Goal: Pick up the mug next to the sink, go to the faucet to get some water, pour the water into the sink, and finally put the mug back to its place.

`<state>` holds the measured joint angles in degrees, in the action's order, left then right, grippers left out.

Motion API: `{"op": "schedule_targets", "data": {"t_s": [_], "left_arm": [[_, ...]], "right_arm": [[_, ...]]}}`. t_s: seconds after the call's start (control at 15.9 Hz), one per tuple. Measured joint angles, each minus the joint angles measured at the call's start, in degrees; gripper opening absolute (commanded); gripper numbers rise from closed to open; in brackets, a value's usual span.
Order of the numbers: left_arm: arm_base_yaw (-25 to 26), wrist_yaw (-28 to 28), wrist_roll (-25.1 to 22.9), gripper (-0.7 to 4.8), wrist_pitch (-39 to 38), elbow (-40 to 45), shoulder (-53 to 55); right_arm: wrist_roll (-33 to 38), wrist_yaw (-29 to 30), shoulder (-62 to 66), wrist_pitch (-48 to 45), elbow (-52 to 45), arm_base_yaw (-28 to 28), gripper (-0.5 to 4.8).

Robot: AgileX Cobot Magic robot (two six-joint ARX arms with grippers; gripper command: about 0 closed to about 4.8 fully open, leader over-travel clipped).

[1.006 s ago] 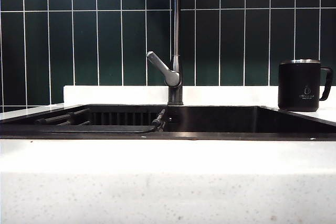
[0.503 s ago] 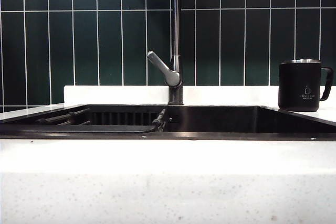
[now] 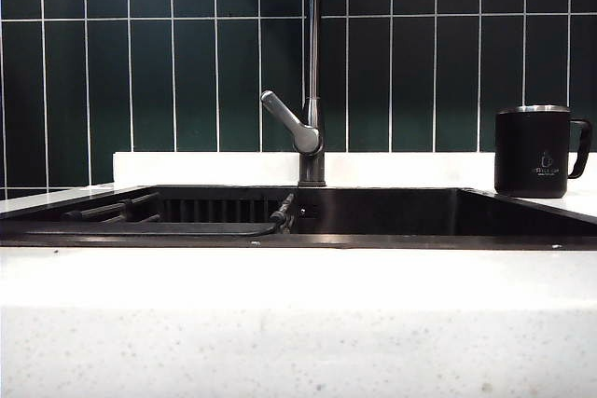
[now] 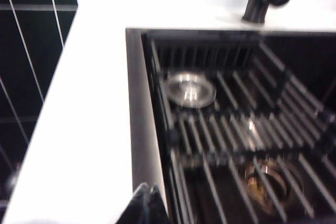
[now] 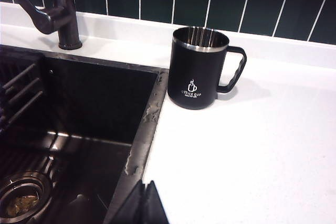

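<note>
Your mug (image 5: 199, 67) stands upright on the white counter (image 5: 252, 145), just beside the sink's (image 5: 94, 98) edge. Its handle points away from the sink. From the outside camera, the mug (image 3: 533, 151) sits at about 3 o'clock from the faucet (image 3: 312, 72). Your left gripper (image 4: 148, 203) is clenched tight and empty, over the sink's (image 4: 137, 108) rim. Your right gripper (image 5: 145, 200) is clenched and empty too, near the sink's edge, with the mug at its 1 o'clock.

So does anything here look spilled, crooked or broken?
Little stands out. The mug stands upright on the counter beside the sink, whose edge shows scattered water droplets. Both claws, left and right, are shut and empty.
</note>
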<state>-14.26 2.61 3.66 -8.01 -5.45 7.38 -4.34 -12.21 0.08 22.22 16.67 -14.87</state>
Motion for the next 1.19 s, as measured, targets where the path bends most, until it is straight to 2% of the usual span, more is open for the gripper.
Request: {"op": "schedule_targets", "data": {"t_s": [0.31, 0.82, 1.19], "left_arm": [[0.0, 0.0, 0.0, -0.06, -3.3, 0.0, 0.0], [0.0, 0.0, 0.0, -0.06, -3.3, 0.0, 0.0], [0.1, 1.0, -0.6, -0.06, -3.4, 0.0, -7.5]], "right_arm": [[7.1, 1.4, 0.0, 0.0, 0.0, 0.0, 0.00], [7.5, 1.6, 0.0, 0.0, 0.0, 0.0, 0.00], [7.5, 1.7, 0.0, 0.1, 0.0, 0.0, 0.00]]}}
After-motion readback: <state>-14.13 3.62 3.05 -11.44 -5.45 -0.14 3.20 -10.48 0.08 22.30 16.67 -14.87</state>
